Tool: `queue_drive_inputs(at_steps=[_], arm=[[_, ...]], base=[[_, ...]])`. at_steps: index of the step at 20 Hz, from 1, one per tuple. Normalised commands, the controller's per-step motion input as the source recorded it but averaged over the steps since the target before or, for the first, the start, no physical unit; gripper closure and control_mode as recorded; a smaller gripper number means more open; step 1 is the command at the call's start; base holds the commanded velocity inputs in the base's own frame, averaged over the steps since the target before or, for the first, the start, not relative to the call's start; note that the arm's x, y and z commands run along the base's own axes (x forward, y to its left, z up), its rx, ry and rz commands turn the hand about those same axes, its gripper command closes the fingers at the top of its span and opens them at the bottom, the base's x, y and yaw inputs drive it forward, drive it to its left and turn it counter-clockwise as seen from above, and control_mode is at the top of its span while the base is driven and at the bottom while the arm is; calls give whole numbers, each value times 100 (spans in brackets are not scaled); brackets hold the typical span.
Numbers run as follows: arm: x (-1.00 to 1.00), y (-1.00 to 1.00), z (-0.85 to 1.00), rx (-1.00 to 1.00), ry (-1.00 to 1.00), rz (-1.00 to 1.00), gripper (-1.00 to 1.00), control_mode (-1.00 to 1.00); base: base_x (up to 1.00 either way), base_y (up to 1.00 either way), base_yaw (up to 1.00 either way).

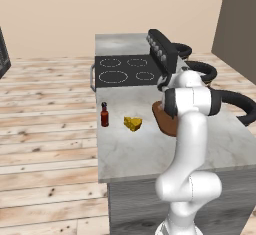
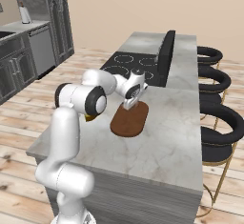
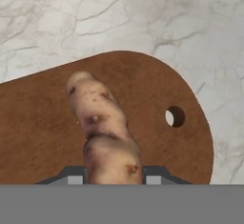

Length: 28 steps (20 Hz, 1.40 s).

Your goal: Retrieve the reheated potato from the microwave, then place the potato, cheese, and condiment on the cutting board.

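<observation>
My gripper (image 3: 113,175) is shut on the potato (image 3: 102,127), a pale tan lump with dark spots that sticks out past the fingertips. It hangs right over the reddish-brown cutting board (image 3: 157,85), near the end with the hole; whether it touches the wood I cannot tell. From the right base view the gripper (image 2: 128,105) points down at the far end of the cutting board (image 2: 129,121). The yellow cheese (image 1: 133,123) and the dark red condiment (image 1: 104,114) stand on the counter left of the cutting board (image 1: 165,124). The microwave is out of view.
A black stovetop (image 1: 127,69) lies on the island beyond the board, with a raised dark control panel (image 1: 162,46) at its right. Black stools (image 2: 212,82) line the island's right side. The marble counter (image 1: 140,154) ends close to my base.
</observation>
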Motion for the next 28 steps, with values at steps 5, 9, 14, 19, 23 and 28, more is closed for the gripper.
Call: queue_drive_inputs(at_steps=[5, 9, 14, 19, 23, 28], arm=[[7, -10, -18, 0, 0, 1, 100, -100], [-16, -1, -29, -1, -2, 1, 100, -100], [-21, 0, -36, -5, -3, 0, -100, -100], [-5, -4, -17, -1, -2, 0, -100, -100], [0, -9, -1, 0, -1, 0, -100, -100], [0, -12, 4, 0, -1, 0, -100, -100]], base=[[0, 0, 0], [0, 0, 0], [0, 0, 0], [0, 0, 0], [0, 0, 0], [0, 0, 0]])
